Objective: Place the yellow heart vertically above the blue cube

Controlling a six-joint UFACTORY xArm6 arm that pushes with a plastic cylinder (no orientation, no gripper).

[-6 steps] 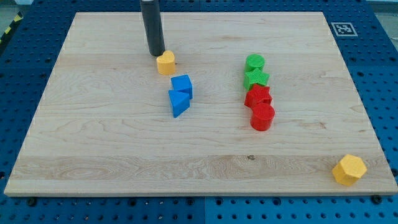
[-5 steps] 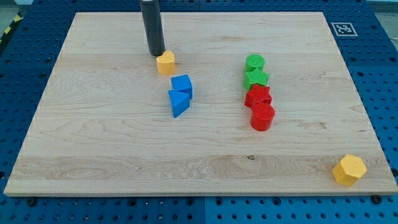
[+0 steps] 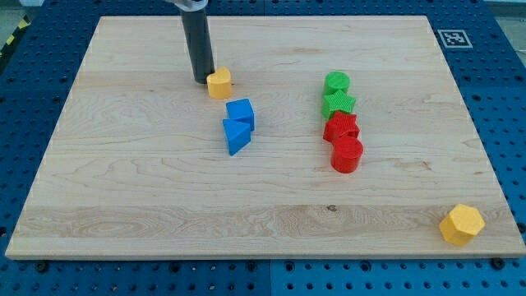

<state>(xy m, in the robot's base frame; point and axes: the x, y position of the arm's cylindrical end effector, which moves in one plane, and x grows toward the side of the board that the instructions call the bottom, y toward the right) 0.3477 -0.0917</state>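
Observation:
The yellow heart (image 3: 219, 83) lies on the wooden board (image 3: 148, 189) left of centre, near the view's top. The blue cube (image 3: 241, 113) sits just below and to the right of it, a small gap apart. My tip (image 3: 202, 80) is on the board at the heart's left side, touching or nearly touching it. The dark rod rises from the tip to the view's top edge.
A blue triangular block (image 3: 235, 136) touches the cube's lower side. At the right stand a green cylinder (image 3: 336, 83), a green star (image 3: 339, 103), a red block (image 3: 340, 127) and a red cylinder (image 3: 347, 154) in a column. A yellow hexagon (image 3: 461, 224) sits at the bottom right corner.
My tip has moved down and slightly left, from the heart's upper left to its left side. The heart and other blocks have not visibly moved.

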